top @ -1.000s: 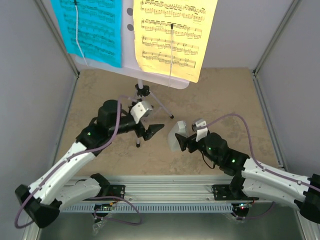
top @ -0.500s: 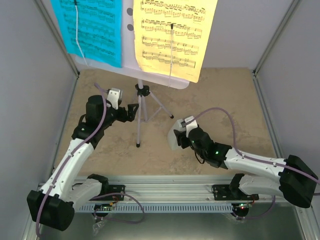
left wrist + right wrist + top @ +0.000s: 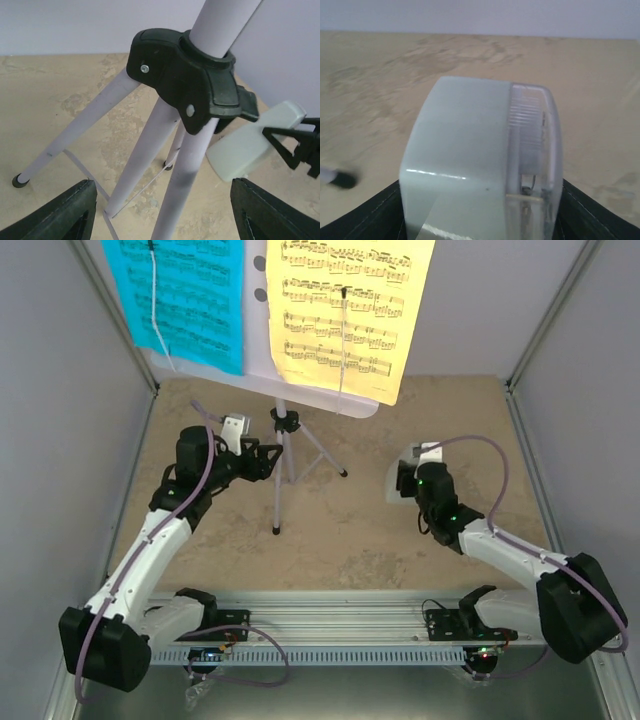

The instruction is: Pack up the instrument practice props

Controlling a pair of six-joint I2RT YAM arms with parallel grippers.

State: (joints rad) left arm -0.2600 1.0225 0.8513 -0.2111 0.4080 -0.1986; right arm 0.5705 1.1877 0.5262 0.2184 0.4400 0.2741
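Beige tabletop (image 3: 340,550): right gripper (image 3: 405,480) clamping grey metronome (image 3: 470,150), having shifted it rightward from centre; left gripper (image 3: 264,462), jaws wide, now straddling music stand (image 3: 283,455) legs under hub (image 3: 190,75), not touching; cyan sheet (image 3: 185,300), yellow sheet (image 3: 345,310) remaining clipped on stand, packing only beginning

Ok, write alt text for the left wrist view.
Close-up of the music stand's black tripod hub, white legs splaying down to the beige table. The fingers of the left hand stand open at the bottom corners, flanking the legs; a pale grey metronome sits tilted at right.
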